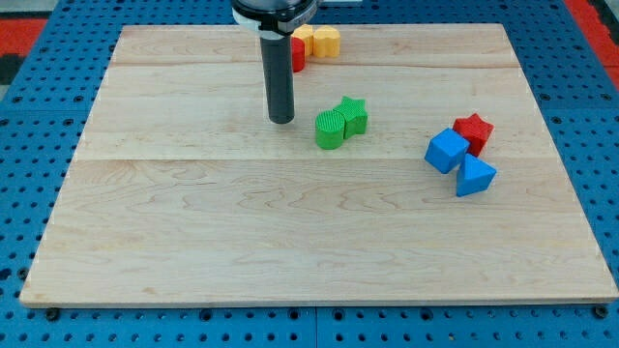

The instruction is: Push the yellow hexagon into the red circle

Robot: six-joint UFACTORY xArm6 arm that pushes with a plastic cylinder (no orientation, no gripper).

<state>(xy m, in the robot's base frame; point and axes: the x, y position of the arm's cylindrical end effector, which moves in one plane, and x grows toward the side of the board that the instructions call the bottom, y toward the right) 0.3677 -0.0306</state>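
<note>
My tip (281,120) rests on the wooden board (193,222), left of centre in the upper half. The red circle (298,54) is mostly hidden behind the rod, near the board's top edge. Two yellow blocks sit right beside it: one (305,37) touching the red circle, and one (327,42) to its right; which is the hexagon I cannot tell for sure. My tip is below these blocks, about a rod's length down the view from them, and apart from them.
A green rounded block (330,130) and a green star (353,114) touch each other just right of my tip. A red star (474,130), a blue cube (447,151) and a blue triangle (474,177) cluster at the right.
</note>
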